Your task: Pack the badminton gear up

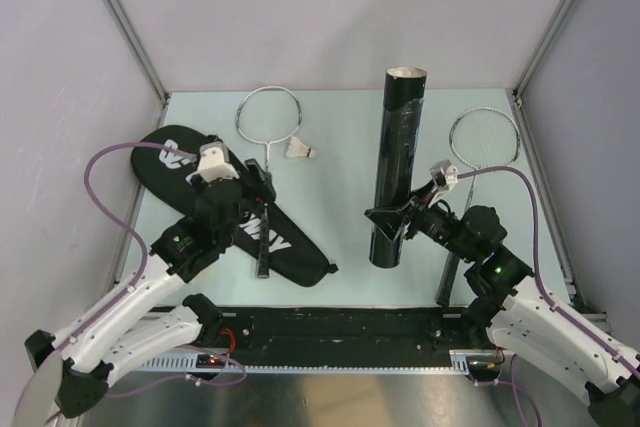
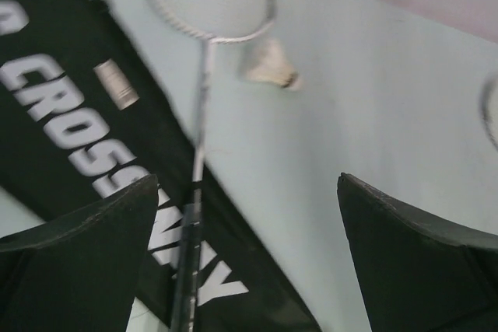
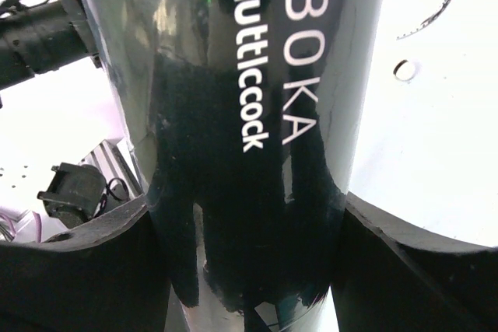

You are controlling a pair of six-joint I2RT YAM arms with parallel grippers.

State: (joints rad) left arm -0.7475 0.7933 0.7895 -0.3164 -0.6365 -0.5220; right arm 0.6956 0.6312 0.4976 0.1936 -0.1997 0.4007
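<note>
Nearest, toward 7 o'clock of the top view, the left hand (image 1: 257, 187) hovers over the black bag (image 1: 295, 252) with its fingers (image 2: 85, 262) spread wide, pinching nothing. Its wrist view is blurred, and the bag's white lettering is cut off there by the frame edge and the fingers. Under that hand runs the left racket (image 1: 266, 147), its black handle lying on the bag and pointing to 6 o'clock, partly covered by the arm in the top view. Toward 5 o'clock the right hand (image 1: 392, 219) is clamped on the near part of the black tube (image 1: 402, 147), one finger touching each side. In its wrist view the tube fills the middle and hides nearly everything behind it. Whether the tube's near end rests on the tabletop (image 1: 340, 177) I cannot tell; its open far end points to 12 o'clock. The right racket (image 1: 484, 137) lies at 3 o'clock of the tube, its handle partly hidden behind the right arm. Farther out, a white shuttlecock (image 1: 300, 151) lies just beside the left racket's head, at its 4 o'clock, apart from the tube.
</note>
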